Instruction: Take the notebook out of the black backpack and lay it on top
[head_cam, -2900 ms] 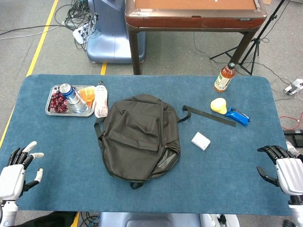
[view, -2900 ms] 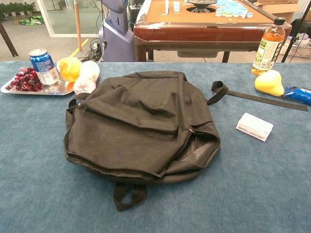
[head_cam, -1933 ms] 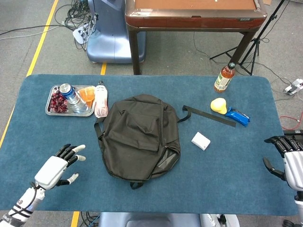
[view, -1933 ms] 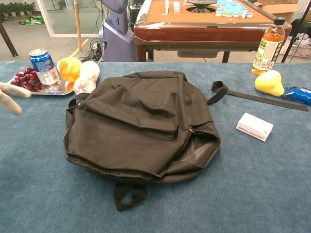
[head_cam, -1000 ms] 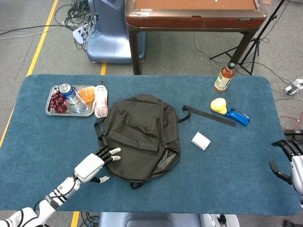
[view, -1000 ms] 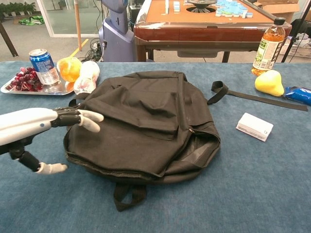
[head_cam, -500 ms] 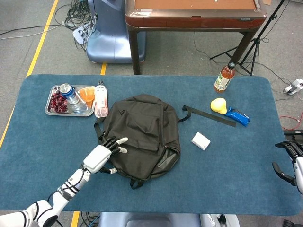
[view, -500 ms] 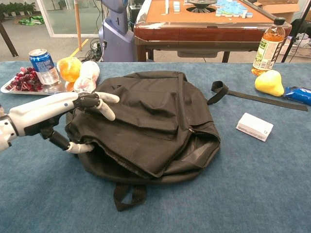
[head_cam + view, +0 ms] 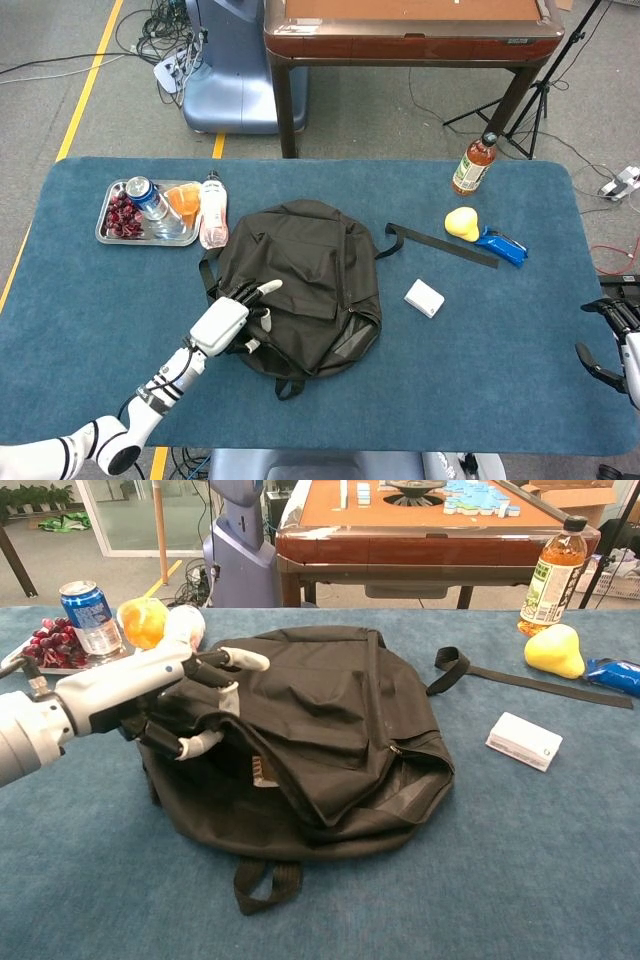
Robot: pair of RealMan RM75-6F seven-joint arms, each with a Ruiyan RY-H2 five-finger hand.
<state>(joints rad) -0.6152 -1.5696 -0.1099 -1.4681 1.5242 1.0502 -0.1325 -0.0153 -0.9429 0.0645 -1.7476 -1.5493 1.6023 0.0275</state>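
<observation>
**Q:** Black fabric bunched at the centre: what is marked there?

**A:** The black backpack (image 9: 310, 280) (image 9: 340, 730), lying flat on the blue tabletop (image 9: 480, 370). My left hand (image 9: 228, 322) (image 9: 150, 695) grips its upper layer at the near-left edge. The fingers (image 9: 245, 660) lie over the cloth with the thumb beneath it, and the cloth is raised off the layer below.

**Q:** And the notebook?

**A:** A small pale-brown patch shows in the gap just under my fingers, in the chest view. Whether it is the notebook, I cannot tell. Nothing lies on top of the backpack beyond my fingertips.

**Q:** What of the other hand?

**A:** My right hand (image 9: 620, 330) sits at the tabletop's far right edge, well apart from the backpack. Its fingers are spread and hold nothing.

**Q:** What surrounds the fingers of the left hand?

**A:** Beyond them and to their left stands a metal tray (image 9: 105, 235) bearing a can (image 9: 140, 190) (image 9: 90, 610). To their right, past the backpack, a loose black strap (image 9: 440, 244) (image 9: 545, 685) lies on the tabletop. A white box (image 9: 424, 297) (image 9: 523, 741) lies near it.
</observation>
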